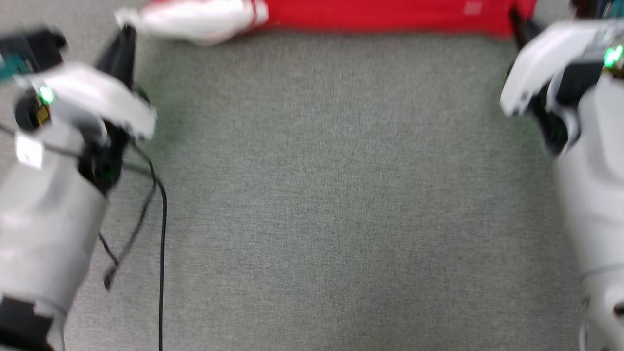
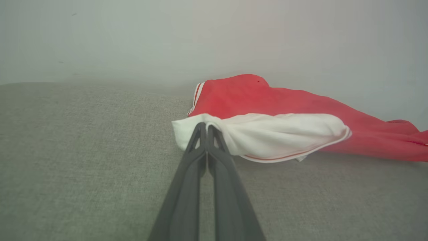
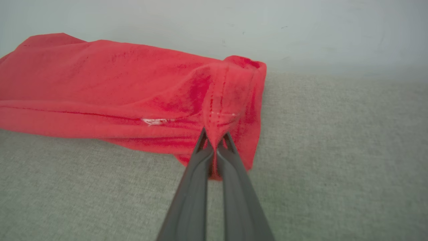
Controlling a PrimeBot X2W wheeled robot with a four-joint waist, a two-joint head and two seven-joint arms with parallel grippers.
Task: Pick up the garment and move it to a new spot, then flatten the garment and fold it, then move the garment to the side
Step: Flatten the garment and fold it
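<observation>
Through the wrist views I see the left gripper [image 2: 205, 126] with its jaws pressed together on the corner of the white sleeve [image 2: 284, 134]. The right gripper [image 3: 214, 137] has its jaws pinched on a red corner fold of the garment [image 3: 100, 83], just beside a stitched seam. The garment lies at the far edge of the grey woven surface [image 1: 312, 195], spread between my two arms and close to a pale wall [image 2: 200, 33]. Most of it seems to rest on the surface; whether the held corners are lifted I cannot tell.

My worry is the grip. Both pinches take only a small bite of thin cloth at the very tips, so I judge a quick pull could let a corner slide out. On the left I hold the sleeve and not the body, so the sleeve may stretch while the red part drags behind. If the arms do not move at equal pace, the middle can sag and bunch. A loose black cable [image 1: 161, 243] hangs by the left arm and might catch.

The cloth looks soft and limp, with rounded folds and a narrow red-and-white striped trim. The surface is a coarse weave, which I think gives some friction.
</observation>
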